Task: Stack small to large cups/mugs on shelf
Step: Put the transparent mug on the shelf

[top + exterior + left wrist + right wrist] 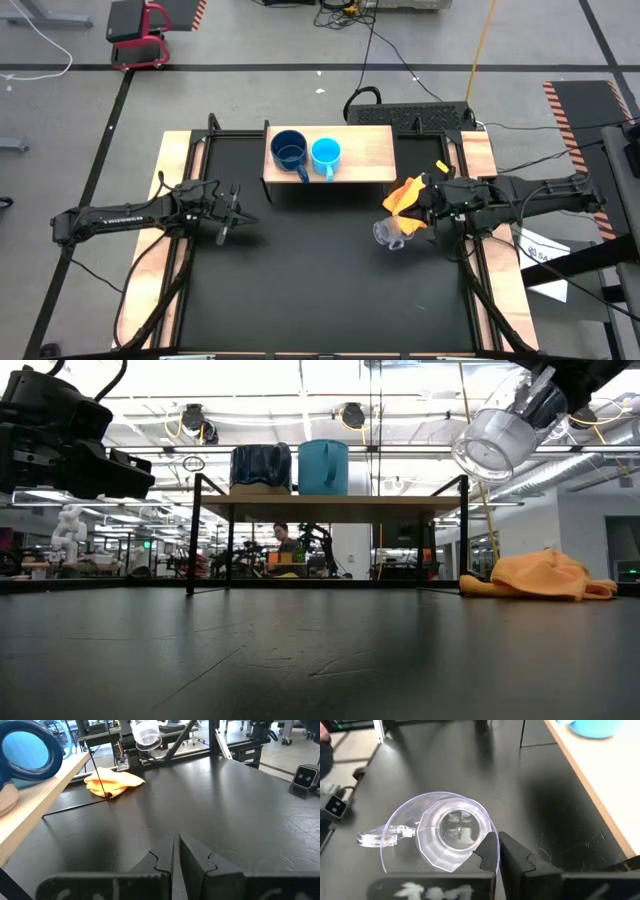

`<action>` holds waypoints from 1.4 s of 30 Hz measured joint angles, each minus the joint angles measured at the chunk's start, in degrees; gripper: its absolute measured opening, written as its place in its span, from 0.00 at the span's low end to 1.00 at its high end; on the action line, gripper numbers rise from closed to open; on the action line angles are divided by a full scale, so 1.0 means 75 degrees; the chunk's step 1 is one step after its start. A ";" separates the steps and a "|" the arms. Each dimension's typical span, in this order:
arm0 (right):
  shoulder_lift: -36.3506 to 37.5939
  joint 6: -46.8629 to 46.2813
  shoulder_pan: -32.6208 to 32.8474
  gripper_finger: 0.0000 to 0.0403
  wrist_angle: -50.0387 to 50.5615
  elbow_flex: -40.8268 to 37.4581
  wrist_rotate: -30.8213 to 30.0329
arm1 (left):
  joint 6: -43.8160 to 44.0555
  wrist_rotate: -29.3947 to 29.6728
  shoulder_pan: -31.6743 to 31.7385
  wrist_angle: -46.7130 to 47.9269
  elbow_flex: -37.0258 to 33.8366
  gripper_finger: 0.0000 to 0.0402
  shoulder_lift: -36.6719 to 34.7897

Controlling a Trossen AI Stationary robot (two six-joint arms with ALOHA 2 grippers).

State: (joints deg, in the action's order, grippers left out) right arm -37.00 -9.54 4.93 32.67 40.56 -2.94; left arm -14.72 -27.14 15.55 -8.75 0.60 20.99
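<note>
The shelf (370, 150) stands at the table's far middle. On its wooden top sit the navy-blue mug (288, 152) and, to its right, the sky-blue mug (326, 155), both upright. The clear glass cup (390, 235) hangs in the air right of centre, high above the table in the low view (495, 440). My right gripper (497, 852) is shut on it. My left gripper (232, 212) waits shut at the table's left, above the mat, touching nothing. My right gripper pinches the glass cup's wall at its rim (479, 851). One finger (487, 847) seems to reach inside the mouth, and the other stays outside. The fingers slant down from the table's right. The cup is lifted clear and tilted, base away from the gripper, handle (382, 836) sticking out sideways.
An orange-yellow cloth (408, 193) lies crumpled on the mat by the shelf's right end, under my right arm. Pale wooden planks (172, 165) border the black mat, which has open room at its centre and near side (330, 280). A person (283, 540) shows beyond the table.
</note>
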 joint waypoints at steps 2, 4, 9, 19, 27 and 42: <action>0.0254 -0.0023 0.0000 0.00 -0.0140 -0.0196 0.0000 | 0.0003 0.0000 0.0000 0.0000 0.0002 0.08 -0.0003; 0.0444 -0.0066 0.0000 0.00 -0.0267 -0.0360 0.0000 | 0.0003 0.0000 0.0000 -0.0002 0.0001 0.08 -0.0002; 0.0799 -0.0119 0.0003 0.00 -0.0492 -0.0887 0.0001 | 0.0023 0.0000 0.0000 -0.0001 0.0000 0.08 -0.0001; 0.1175 -0.0230 0.0006 0.00 -0.1275 -0.1687 0.0023 | 0.0020 0.0000 0.0000 -0.0003 0.0002 0.08 0.0000; 0.1402 -0.0156 0.0006 0.00 -0.1666 -0.2078 0.0216 | 0.0017 0.0000 0.0000 -0.0006 0.0001 0.08 -0.0001; 0.1429 -0.0230 0.0006 0.00 -0.1694 -0.2102 0.0224 | 0.0017 0.0000 0.0000 -0.0005 0.0001 0.08 0.0000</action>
State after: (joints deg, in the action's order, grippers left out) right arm -26.28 -11.27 4.97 19.97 24.80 -1.26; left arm -14.59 -27.14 15.55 -8.79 0.61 20.99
